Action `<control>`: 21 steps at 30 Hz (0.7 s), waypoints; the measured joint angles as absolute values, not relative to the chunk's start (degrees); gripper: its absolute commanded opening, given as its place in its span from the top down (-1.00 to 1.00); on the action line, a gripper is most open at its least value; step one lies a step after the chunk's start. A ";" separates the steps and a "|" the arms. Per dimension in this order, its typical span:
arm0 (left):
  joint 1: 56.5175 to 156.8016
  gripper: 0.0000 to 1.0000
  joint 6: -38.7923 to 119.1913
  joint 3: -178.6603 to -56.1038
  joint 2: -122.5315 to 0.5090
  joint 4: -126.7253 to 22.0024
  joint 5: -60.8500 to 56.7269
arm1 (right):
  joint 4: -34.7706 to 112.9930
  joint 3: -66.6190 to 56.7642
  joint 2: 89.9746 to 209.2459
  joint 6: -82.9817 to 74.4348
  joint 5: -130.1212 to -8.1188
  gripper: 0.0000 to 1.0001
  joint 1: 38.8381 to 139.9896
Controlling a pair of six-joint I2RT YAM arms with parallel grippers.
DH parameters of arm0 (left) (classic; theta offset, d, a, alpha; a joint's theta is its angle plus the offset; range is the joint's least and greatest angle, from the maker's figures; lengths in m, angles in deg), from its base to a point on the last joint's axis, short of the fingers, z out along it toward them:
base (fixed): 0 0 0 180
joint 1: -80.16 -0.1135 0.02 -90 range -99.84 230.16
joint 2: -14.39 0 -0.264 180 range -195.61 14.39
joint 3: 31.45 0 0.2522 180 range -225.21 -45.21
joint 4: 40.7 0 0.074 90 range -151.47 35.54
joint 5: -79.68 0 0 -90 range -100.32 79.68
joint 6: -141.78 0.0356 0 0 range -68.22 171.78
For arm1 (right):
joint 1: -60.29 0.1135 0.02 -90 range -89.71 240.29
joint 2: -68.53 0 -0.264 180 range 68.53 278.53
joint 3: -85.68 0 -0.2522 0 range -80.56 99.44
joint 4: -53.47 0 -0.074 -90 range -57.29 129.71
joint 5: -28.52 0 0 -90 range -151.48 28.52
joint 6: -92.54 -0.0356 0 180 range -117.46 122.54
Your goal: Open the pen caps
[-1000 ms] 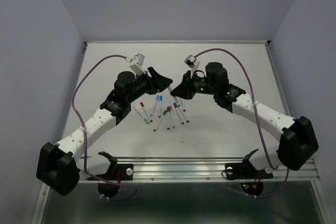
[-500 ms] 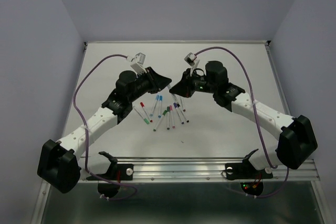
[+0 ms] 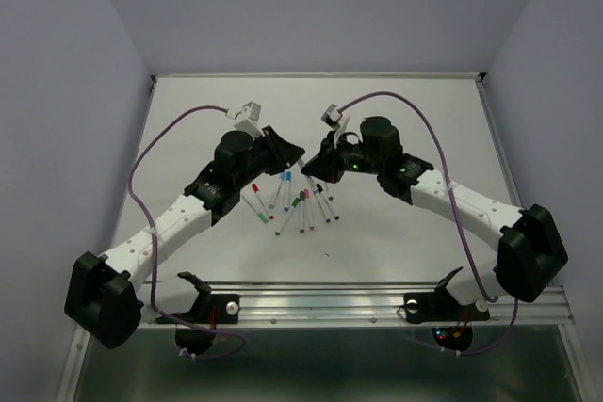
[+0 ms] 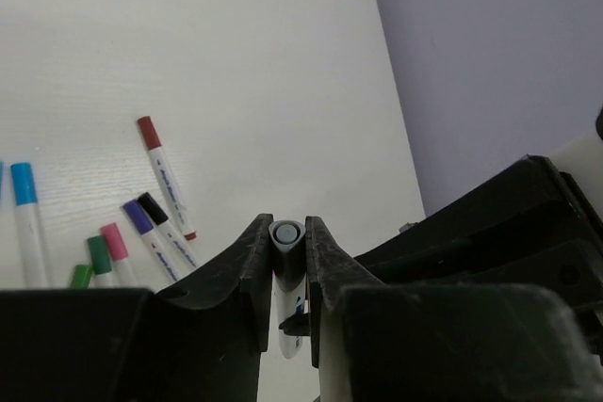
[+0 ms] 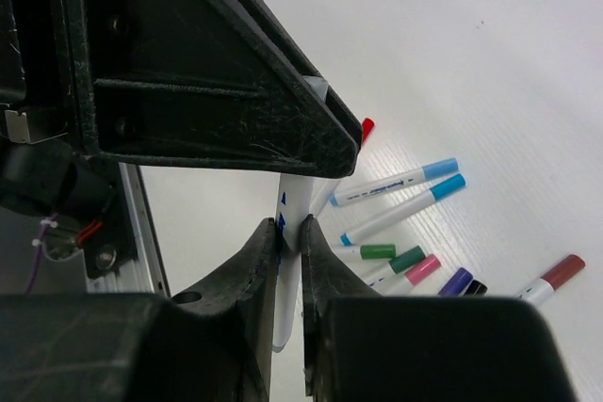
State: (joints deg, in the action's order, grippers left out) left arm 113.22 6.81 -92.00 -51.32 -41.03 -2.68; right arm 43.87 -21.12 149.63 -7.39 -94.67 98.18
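My left gripper (image 4: 287,231) is shut on the grey pen cap (image 4: 287,244) of one pen held above the table. My right gripper (image 5: 290,233) is shut on that pen's white barrel (image 5: 296,202), just below the left gripper's fingers (image 5: 236,91). In the top view the left gripper (image 3: 298,152) and the right gripper (image 3: 311,166) meet tip to tip over a cluster of pens (image 3: 294,204). The pens lying on the table wear caps: red (image 4: 146,127), light blue (image 5: 440,168), green (image 5: 377,251), pink (image 5: 423,268) and purple (image 5: 456,281).
The white table (image 3: 415,120) has a metal rail (image 3: 320,300) along its near edge. Purple cables (image 3: 160,143) loop from both wrists. Purple walls stand on three sides.
The right gripper has barely moved, still close against the left gripper. Both wrists have turned slightly. The pens on the table have not moved.
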 measured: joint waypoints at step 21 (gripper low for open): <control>100.37 1.00 6.76 -101.00 -54.07 -43.70 -16.52 | 34.30 -33.80 144.23 -17.12 -86.58 0.99 108.51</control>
